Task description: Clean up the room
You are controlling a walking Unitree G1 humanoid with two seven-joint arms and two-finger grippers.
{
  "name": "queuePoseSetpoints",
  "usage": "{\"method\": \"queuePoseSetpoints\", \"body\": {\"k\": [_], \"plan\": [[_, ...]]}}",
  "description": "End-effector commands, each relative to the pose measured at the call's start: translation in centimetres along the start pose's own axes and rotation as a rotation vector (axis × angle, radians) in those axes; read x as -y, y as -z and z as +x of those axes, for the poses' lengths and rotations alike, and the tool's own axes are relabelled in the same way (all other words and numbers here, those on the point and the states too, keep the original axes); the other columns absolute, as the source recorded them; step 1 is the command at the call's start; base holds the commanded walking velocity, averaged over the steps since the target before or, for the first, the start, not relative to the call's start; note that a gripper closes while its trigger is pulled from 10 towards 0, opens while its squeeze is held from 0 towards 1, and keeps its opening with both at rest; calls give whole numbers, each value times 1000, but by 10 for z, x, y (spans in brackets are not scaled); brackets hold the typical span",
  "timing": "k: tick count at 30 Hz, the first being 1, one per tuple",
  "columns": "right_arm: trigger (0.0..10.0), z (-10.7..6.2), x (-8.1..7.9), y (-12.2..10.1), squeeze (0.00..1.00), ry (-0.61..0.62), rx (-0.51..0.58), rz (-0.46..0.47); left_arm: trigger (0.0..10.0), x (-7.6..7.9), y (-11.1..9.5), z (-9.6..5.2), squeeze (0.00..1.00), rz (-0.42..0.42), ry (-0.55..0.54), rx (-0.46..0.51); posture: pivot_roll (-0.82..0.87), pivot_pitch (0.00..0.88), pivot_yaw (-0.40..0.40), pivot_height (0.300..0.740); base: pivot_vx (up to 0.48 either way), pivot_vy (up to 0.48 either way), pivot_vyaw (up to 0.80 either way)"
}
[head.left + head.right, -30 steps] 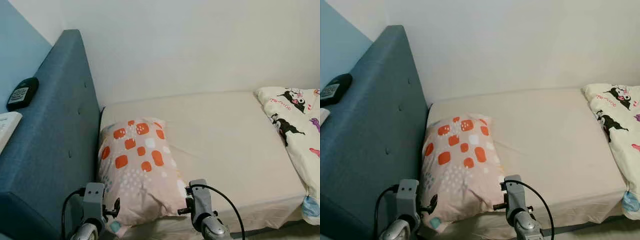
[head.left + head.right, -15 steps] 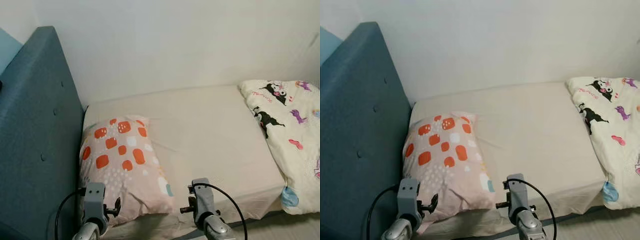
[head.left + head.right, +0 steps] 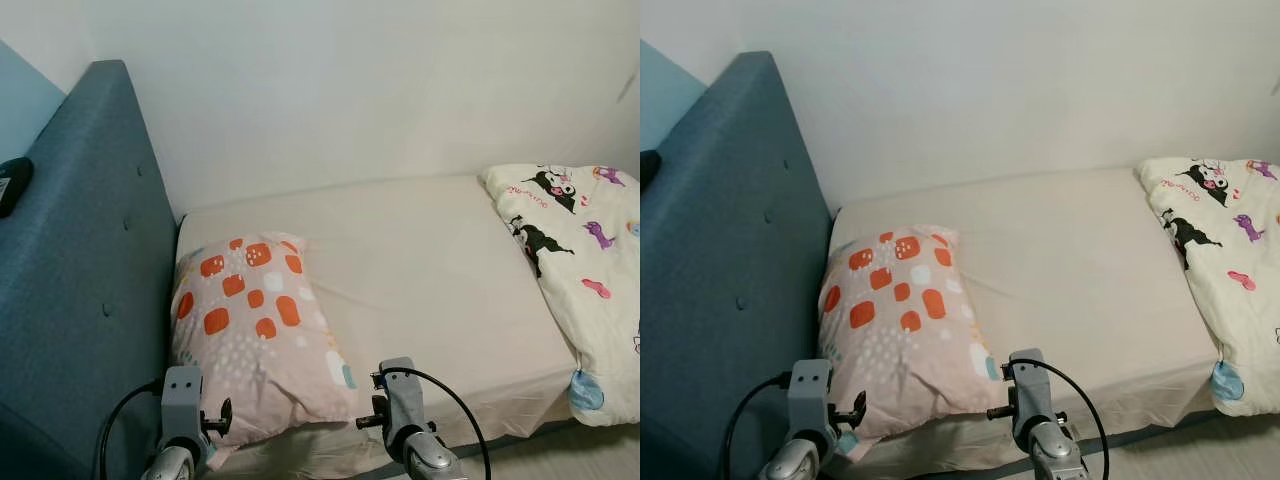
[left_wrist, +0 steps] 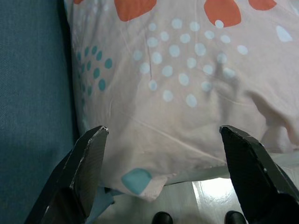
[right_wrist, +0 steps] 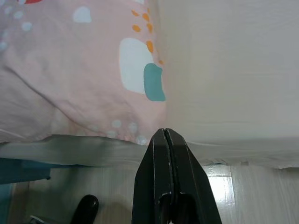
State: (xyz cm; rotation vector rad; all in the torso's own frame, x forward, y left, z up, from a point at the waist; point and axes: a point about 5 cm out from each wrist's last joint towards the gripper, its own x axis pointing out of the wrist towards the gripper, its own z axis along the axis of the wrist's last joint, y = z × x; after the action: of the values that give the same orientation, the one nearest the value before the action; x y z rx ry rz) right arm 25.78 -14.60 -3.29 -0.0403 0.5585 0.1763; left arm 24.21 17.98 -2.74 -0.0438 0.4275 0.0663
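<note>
Two risks we see: our spread left end effector (image 4: 161, 172) could drag the overhanging pillow (image 3: 258, 335) off the bed (image 3: 440, 290); our clenched right end effector (image 5: 164, 140) grasps nothing.

The blanket (image 3: 585, 270) with cartoon animals ran off the right edge of the head views, so its far part could not be seen. A small black thing (image 3: 12, 183) on top of the blue headboard (image 3: 80, 300) was cut by the left edge and too small to tell. The pillow (image 4: 187, 84) hid the near corner of the bed (image 3: 440, 270). Two dark round things (image 4: 162, 218) sat at the edge of the left wrist view, half cut off.
</note>
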Motion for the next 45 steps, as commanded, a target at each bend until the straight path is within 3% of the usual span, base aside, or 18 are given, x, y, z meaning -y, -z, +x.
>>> {"method": "queuePoseSetpoints", "body": {"k": [1, 45], "plan": [[10000, 0, 0, 2, 0, 1, -15, -1, 10000, -2, 2, -1, 0, 16, -2, -4, 33, 80, -54, 726, 0, 0, 0], [10000, -1, 4, 0, 0, 11, 2, -35, 10000, 3, -1, -1, 0, 40, 31, 27, 31, 48, -53, 726, 0, 0, 0]]}}
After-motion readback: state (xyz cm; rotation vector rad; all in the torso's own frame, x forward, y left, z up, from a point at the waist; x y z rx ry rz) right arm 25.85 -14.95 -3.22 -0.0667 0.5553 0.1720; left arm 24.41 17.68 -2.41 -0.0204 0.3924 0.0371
